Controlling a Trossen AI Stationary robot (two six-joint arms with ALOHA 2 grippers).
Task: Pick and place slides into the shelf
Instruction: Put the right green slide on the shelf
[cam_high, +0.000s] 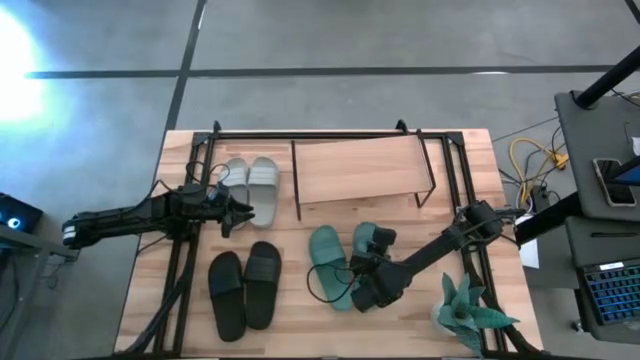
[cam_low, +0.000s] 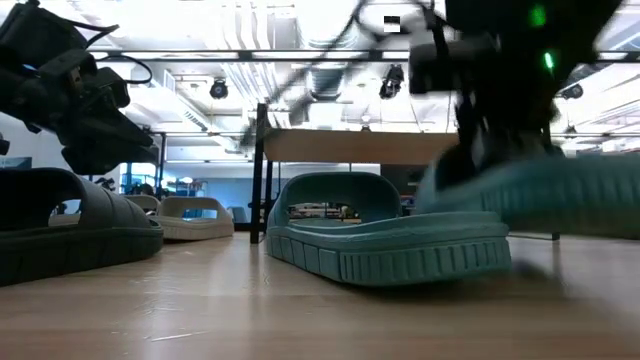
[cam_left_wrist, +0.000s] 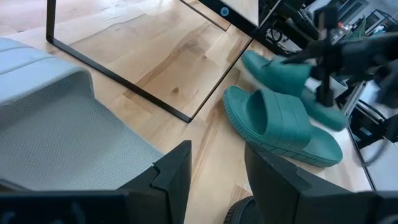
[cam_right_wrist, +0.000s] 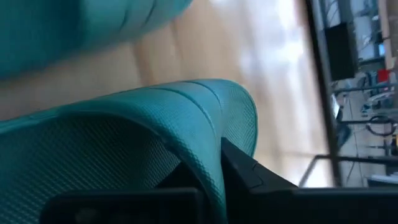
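Pinching the strap of one teal slide (cam_high: 366, 243), the right gripper (cam_high: 372, 272) has its fingers shut on it, w/ its mate (cam_high: 328, 265) flat on the surface — thin grip, so it could slip before reaching the shelf (cam_high: 360, 168). Left gripper (cam_high: 238, 212) hovers half-open by the grey pair (cam_high: 251, 181) — holding nothing.

Light wooden table (cam_high: 330, 325) under shelf (cam_high: 360, 168), grey slides (cam_high: 252, 180), black slides (cam_high: 244, 290), teal slide (cam_high: 327, 262), plant (cam_high: 468, 312).

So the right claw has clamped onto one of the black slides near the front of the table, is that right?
Not quite: the right claw has clamped onto a teal slide, not a black one. The high view shows it over the teal pair near the front of the table, and the right wrist view shows the teal strap between its fingers. The black slides lie untouched to the left.
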